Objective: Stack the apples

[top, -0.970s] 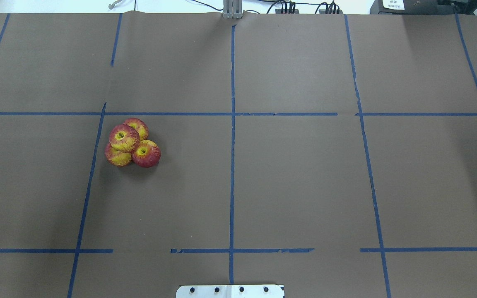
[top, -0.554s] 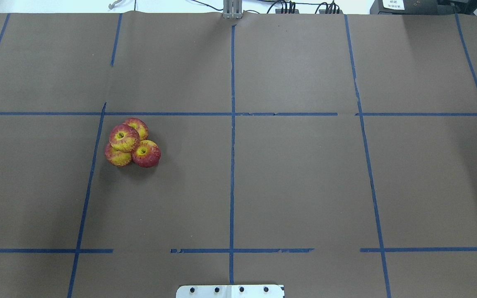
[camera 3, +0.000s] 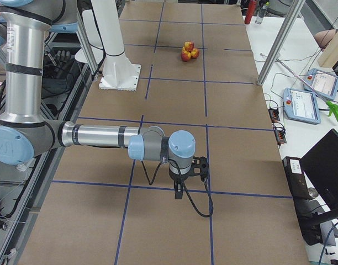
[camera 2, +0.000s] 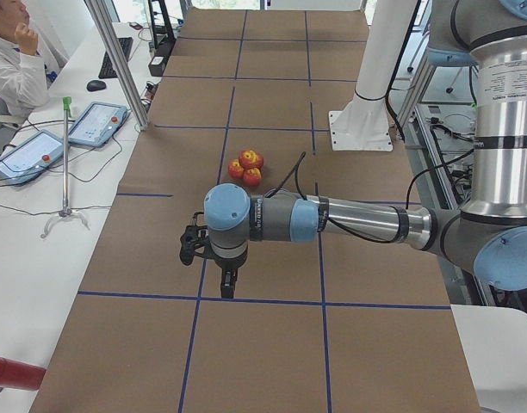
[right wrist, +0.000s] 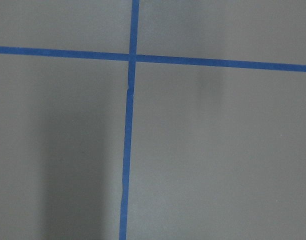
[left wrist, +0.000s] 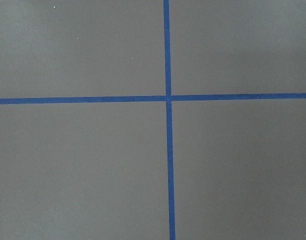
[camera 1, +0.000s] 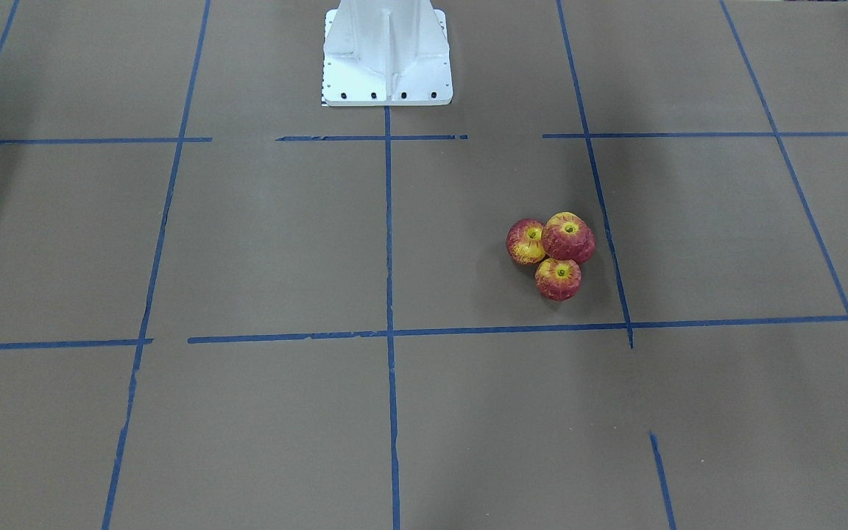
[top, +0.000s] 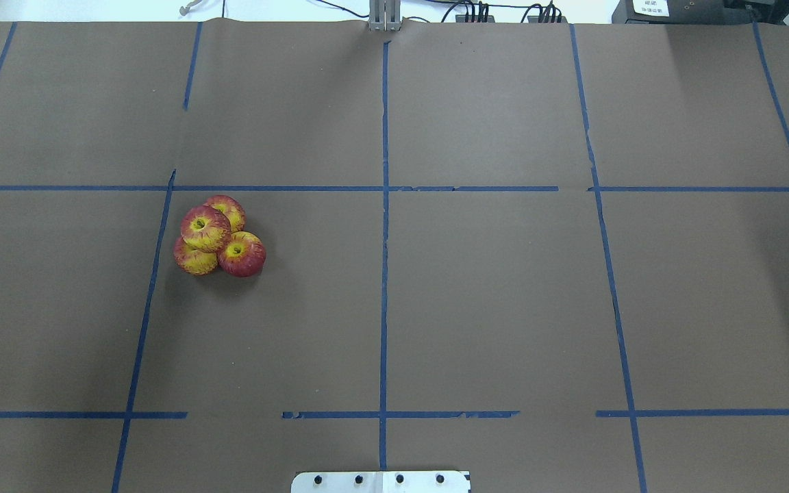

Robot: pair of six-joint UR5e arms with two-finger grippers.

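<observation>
Apples (top: pixel 205 229) — four, one set atop three touching; unmoved over the last second, so the stack is judged settled. Left gripper (camera 2: pixel 226 291), right gripper (camera 3: pixel 180 193): pile lies well apart from both, nearer the left — opening cannot be told.

The apples (top: pixel 206 229) are red streaked with yellow, and yellow-green round the stem dimple; the darker apple (top: pixel 242 255) is a deeper red. The table (top: pixel 504 308) is plain brown, crossed by a grid of blue tape (top: pixel 384 287). The post (camera 1: pixel 387 51) is white. The left arm (camera 2: pixel 358 222) and right arm (camera 3: pixel 97 135) are silver with pale blue joints.
</observation>
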